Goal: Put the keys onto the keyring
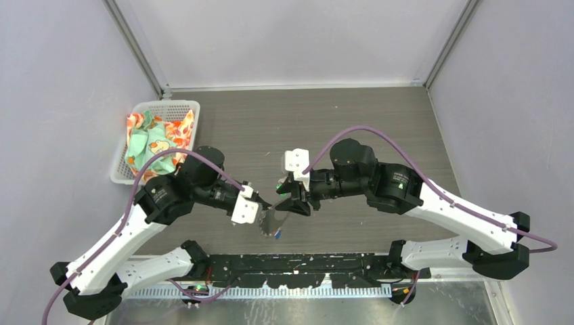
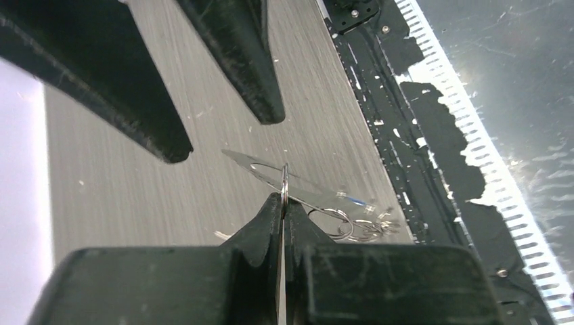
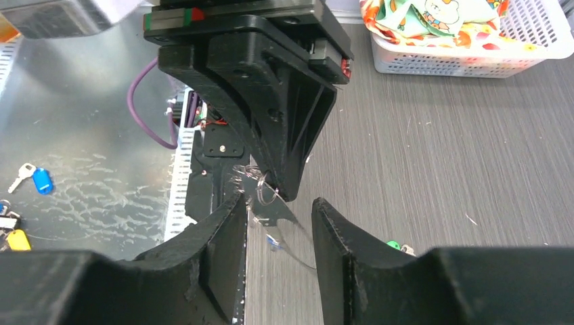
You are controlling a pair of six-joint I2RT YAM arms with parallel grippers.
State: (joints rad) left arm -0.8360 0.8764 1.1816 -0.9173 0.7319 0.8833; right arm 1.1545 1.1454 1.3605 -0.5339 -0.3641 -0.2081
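My left gripper (image 2: 284, 203) is shut on the thin wire of the keyring (image 2: 308, 191) and holds it high above the table. The keyring (image 1: 271, 220) hangs between the two grippers. A blue-headed key (image 1: 277, 235) dangles at its low end. Small rings (image 2: 338, 227) are bunched on the wire. My right gripper (image 3: 279, 220) is open, its fingers (image 3: 332, 233) either side of the keyring wire (image 3: 298, 252) without pinching it. The green-headed key (image 3: 392, 244) lies on the table below my right gripper.
A white basket (image 1: 119, 172) with patterned cloth stands at the back left, also the basket (image 3: 474, 64) in the right wrist view. Beyond the table's front edge, a metal surface (image 3: 88, 196) holds spare tagged keys, one blue (image 3: 40, 180), one yellow (image 3: 17, 239). The black mounting rail (image 1: 304, 261) runs along the front.
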